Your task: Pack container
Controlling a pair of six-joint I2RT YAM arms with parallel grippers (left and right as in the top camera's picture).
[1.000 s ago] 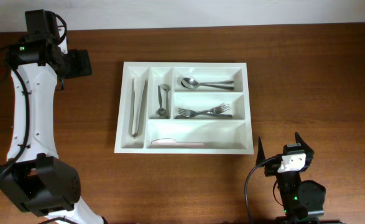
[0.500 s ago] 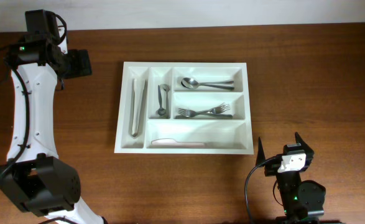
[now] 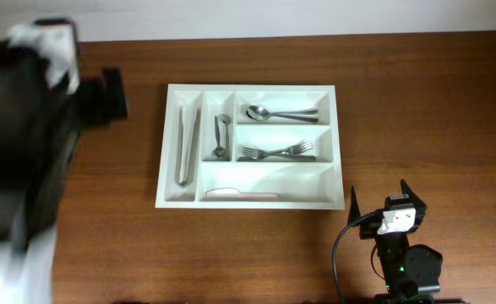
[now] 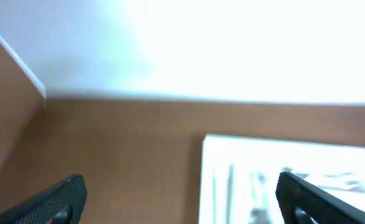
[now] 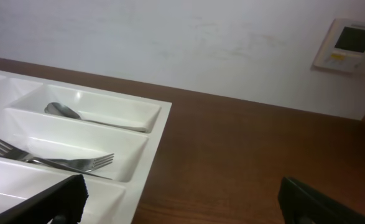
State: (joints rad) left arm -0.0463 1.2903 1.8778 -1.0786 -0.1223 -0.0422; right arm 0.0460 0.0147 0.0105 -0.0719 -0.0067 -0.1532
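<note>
**Currently: tray loaded, both grippers open and empty**

1. Container. The container [image 3: 248, 87] sits flat on the wooden table [image 3: 416, 101], roughly central and toward the wall side. All five compartments hold something.
   - Leftmost upright compartment: metal tongs [image 3: 186, 145], lying lengthwise.
   - Second upright compartment: two small spoons [image 3: 221, 135].
   - Top horizontal compartment: larger spoons [image 3: 277, 112], bowls to the left. The exact count cannot be told.
   - Middle horizontal compartment: forks [image 3: 277, 153], with tines showing at both ends.
   - Bottom horizontal compartment: a pale knife [image 3: 241, 194] in the left half.

2. Left gripper. The left gripper [image 4: 179, 199] is beside the tray's far-left corner, apart from it. Its wrist view shows the jaws spread wide with nothing between them. That view is soft and overexposed, showing only wall, table and one tray corner. From overhead, the left arm [image 3: 19, 169] is a heavy blur covering the left of the frame, so its finer detail cannot be read.

3. Right gripper. The right gripper [image 3: 378, 189] stands near the tray's near-right corner, clear of the rim. Its jaws are fully spread and hold nothing. Its wrist view looks across the spoon and fork compartments toward the wall, where a small panel with a screen [image 5: 350, 43] is mounted.
</note>
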